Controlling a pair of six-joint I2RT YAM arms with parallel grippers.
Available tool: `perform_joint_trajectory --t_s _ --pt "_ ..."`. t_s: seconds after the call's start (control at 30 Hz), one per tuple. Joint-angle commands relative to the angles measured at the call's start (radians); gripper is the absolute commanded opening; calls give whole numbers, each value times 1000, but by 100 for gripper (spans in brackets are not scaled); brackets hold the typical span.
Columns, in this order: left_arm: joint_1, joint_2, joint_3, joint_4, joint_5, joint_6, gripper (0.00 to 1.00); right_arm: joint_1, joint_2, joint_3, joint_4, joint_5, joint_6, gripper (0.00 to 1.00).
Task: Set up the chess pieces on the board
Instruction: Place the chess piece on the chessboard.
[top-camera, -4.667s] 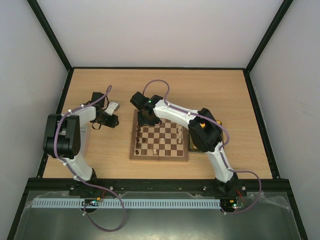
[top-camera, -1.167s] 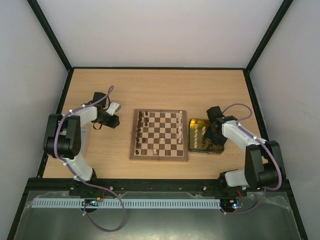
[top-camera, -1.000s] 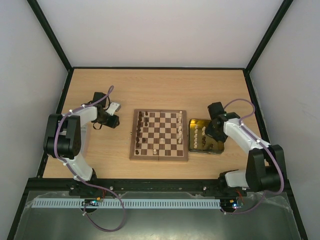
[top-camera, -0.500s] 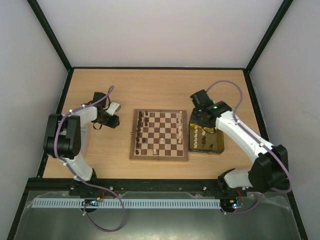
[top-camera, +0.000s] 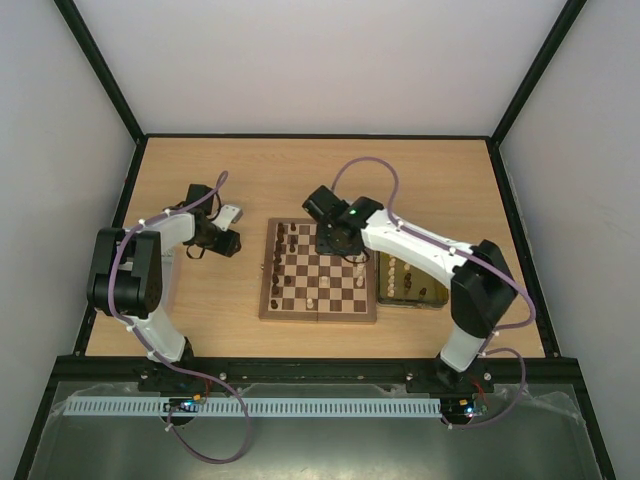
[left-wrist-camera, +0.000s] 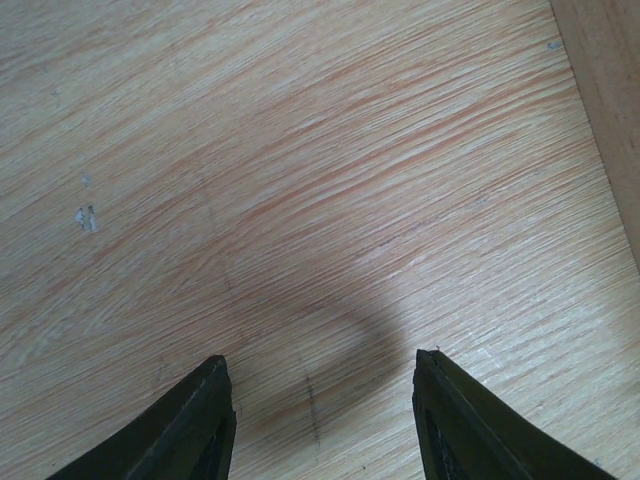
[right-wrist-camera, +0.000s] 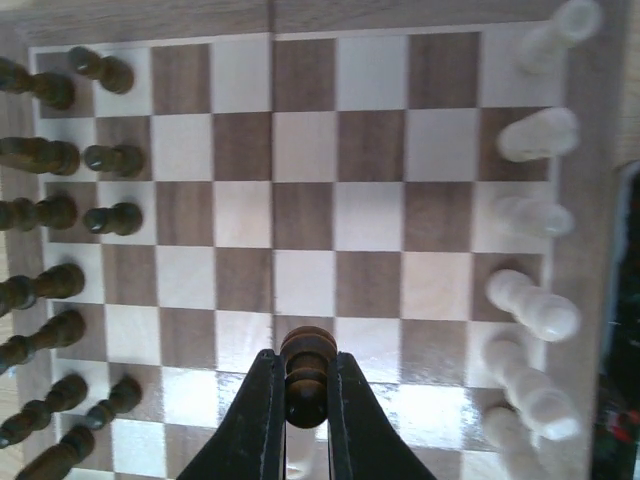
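The right arm stretches out over the far half of the square wooden chessboard (top-camera: 318, 315) of dark-brown and light-tan checks, which lies in the middle of the pale wood-grain table (top-camera: 330, 180). The right gripper (right-wrist-camera: 303, 368) has its two black fingers (right-wrist-camera: 258, 410) clamped on a small dark brown turned wooden chess piece (right-wrist-camera: 306, 352), which it holds upright by its body above the checks near the middle of the board. Its base is clear of the squares.

On the board's left side stand the dark brown pieces (right-wrist-camera: 45, 215), in two rows along the edge. Most of the pale cream pieces (right-wrist-camera: 535, 215) stand in a single row along the right edge, with two further in. Just beside the board on the right lies a yellow translucent tray (top-camera: 436, 292) with more cream pieces (top-camera: 398, 272) in it.

The left arm is folded well to the left of the board. The left gripper (left-wrist-camera: 322, 358) hangs low over bare table, with its black fingers (left-wrist-camera: 195, 425) apart and nothing between them.
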Motion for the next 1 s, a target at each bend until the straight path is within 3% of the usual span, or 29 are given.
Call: perform_joint_trajectory --t_s 0.0,0.97 --pt "11 5 -7 -36 -11 -3 52 49 86 92 2 -7 9 2" --pt "25 2 -16 -32 8 5 61 113 370 306 36 -104 -20 2"
